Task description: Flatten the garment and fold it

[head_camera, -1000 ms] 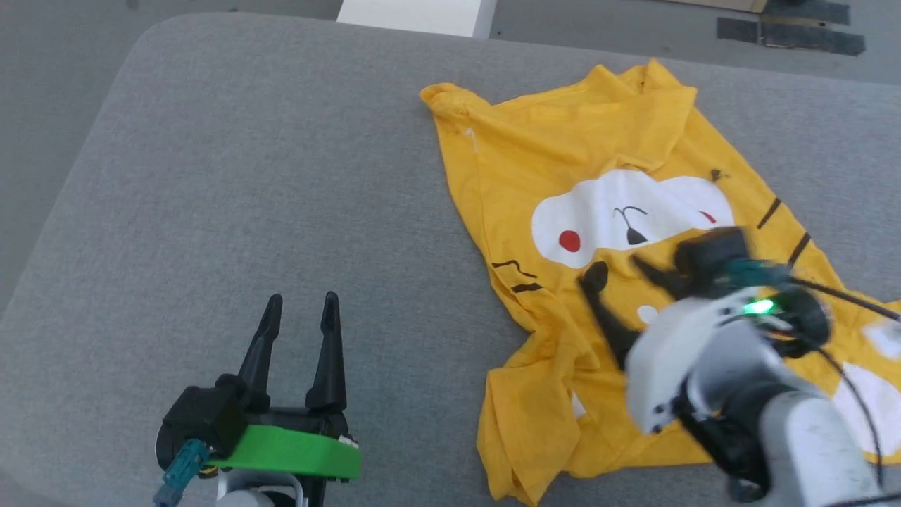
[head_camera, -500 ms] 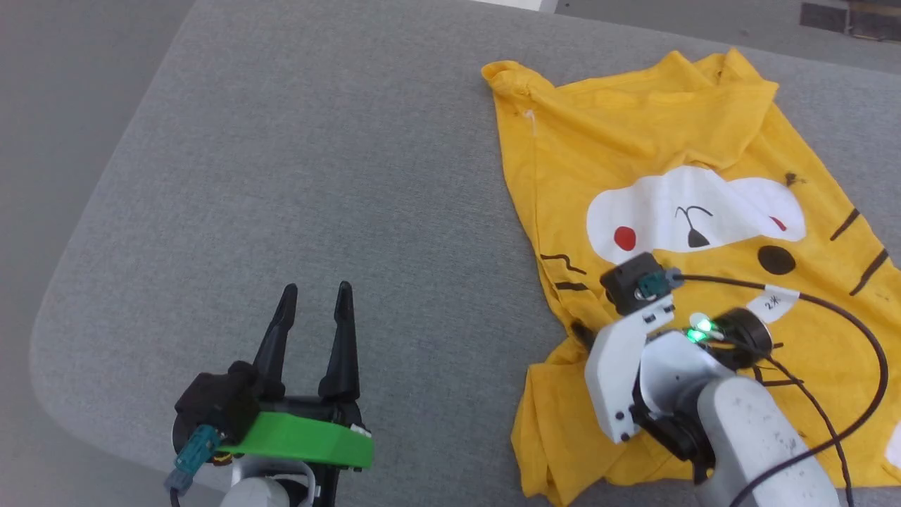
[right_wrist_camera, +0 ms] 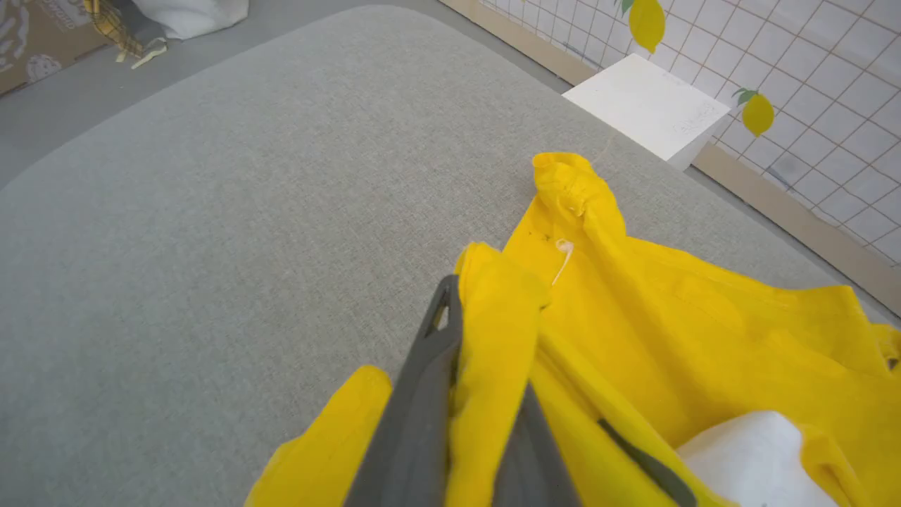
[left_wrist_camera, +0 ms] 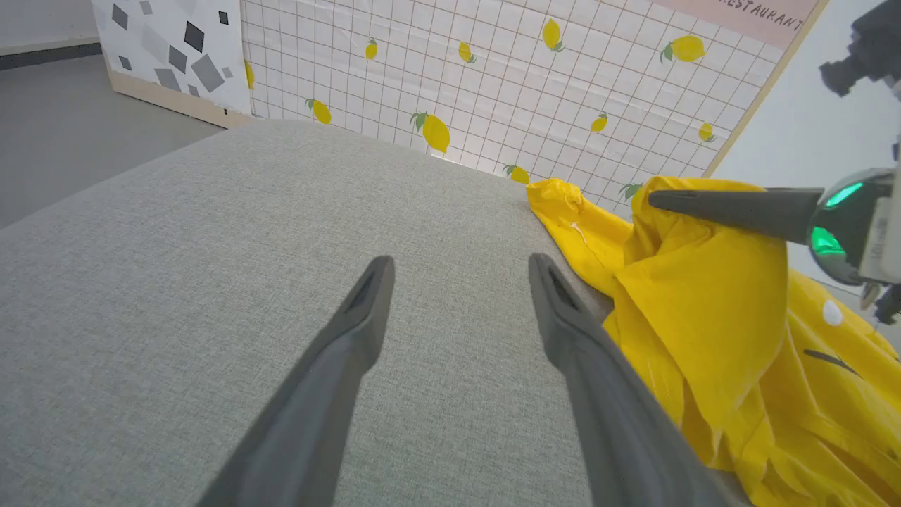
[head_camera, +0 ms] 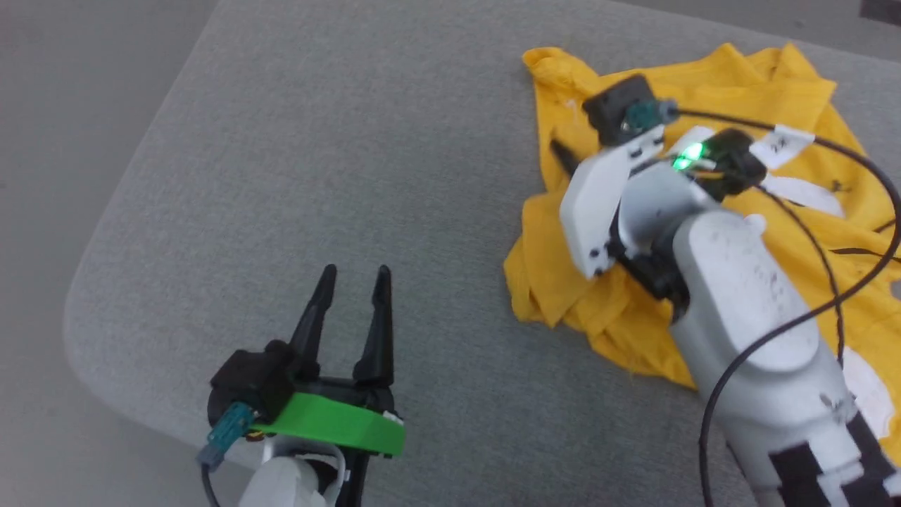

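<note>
Your right arm hides most of the print on the bunched-up shirt, right hand clamped on it, left hand wide open, empty.

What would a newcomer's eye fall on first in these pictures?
The bright yellow T-shirt, crumpled on the right of the grey padded surface. The right gripper holds a fold of it up in shut jaws, while the left gripper with its green band hovers open at the lower left.
</note>
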`<state>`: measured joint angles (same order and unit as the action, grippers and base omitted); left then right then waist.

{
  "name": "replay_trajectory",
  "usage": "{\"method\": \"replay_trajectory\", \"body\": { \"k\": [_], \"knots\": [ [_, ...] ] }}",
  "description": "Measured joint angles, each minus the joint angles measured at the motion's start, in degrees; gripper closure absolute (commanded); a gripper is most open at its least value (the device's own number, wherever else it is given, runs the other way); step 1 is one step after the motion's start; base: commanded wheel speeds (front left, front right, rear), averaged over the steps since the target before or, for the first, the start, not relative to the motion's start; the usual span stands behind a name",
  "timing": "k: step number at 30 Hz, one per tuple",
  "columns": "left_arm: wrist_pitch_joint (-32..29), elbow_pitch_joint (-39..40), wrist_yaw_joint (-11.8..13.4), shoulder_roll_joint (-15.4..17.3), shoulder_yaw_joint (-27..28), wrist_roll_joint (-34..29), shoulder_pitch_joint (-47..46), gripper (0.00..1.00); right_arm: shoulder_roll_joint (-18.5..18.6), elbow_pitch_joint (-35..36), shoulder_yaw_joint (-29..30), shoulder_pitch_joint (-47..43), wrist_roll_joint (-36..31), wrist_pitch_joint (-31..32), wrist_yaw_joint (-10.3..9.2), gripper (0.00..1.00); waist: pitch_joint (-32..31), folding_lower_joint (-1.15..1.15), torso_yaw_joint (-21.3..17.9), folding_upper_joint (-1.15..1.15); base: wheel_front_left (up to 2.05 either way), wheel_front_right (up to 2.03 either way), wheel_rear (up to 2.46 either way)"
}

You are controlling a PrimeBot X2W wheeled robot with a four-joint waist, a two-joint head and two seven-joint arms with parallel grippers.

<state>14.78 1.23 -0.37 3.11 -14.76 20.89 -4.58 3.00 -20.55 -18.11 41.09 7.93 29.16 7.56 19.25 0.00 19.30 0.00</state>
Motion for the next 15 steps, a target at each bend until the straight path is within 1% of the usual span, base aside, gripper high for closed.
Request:
{"method": "replay_trajectory", "body": {
  "k": [1, 2, 3, 6, 9, 13, 15],
  "knots": [
    [0.0, -0.3, 0.0, 0.0, -0.5, 0.3, -0.4, 0.0, 0.0, -2.3, 0.3, 1.3, -1.0, -1.1, 0.0, 0.96, 0.3, 0.0, 0.5, 0.0, 0.0, 0.0, 0.0],
    [0.0, -0.5, 0.0, 0.0, -0.8, 0.6, -0.7, 0.0, 0.0, -4.5, 0.5, 2.2, -2.1, -2.4, 0.0, 0.42, 0.6, 0.0, 1.0, 0.0, 0.0, 0.0, 0.0],
    [0.0, -0.6, 0.0, 0.0, -1.0, 0.9, -0.9, 0.0, 0.0, -6.1, 0.7, 2.8, -2.8, -3.3, 0.0, 0.0, 0.8, 0.0, 1.3, 0.0, 0.0, 0.0, 0.0],
    [0.0, -0.8, 0.0, 0.0, -1.5, 1.4, -1.6, 0.0, 0.0, -10.3, 0.3, 3.7, -2.7, -5.9, 0.0, 0.0, 1.7, 0.0, 2.4, 0.0, 0.0, 0.0, 0.0],
    [0.0, -1.0, 0.5, 0.0, -1.5, 1.4, -1.7, 0.0, -0.1, -12.2, -1.0, 4.4, -0.2, -8.2, 0.0, 0.0, 2.4, 0.01, 2.6, 0.0, 0.0, 0.0, 0.0],
    [0.0, -1.3, 0.5, 0.0, -0.9, 1.2, -1.7, 0.0, -0.1, -12.0, -1.9, 4.9, 3.0, -10.0, 0.01, 0.0, 2.3, 0.0, 1.6, 0.0, 0.0, 0.0, 0.0],
    [0.0, -1.4, 0.5, 0.0, -0.3, 0.4, -1.7, 0.0, -0.2, -10.8, -1.4, 4.9, 3.6, -10.7, 0.0, 0.0, 1.9, 0.0, 0.7, 0.0, 0.0, 0.0, 0.0]
  ]
}}
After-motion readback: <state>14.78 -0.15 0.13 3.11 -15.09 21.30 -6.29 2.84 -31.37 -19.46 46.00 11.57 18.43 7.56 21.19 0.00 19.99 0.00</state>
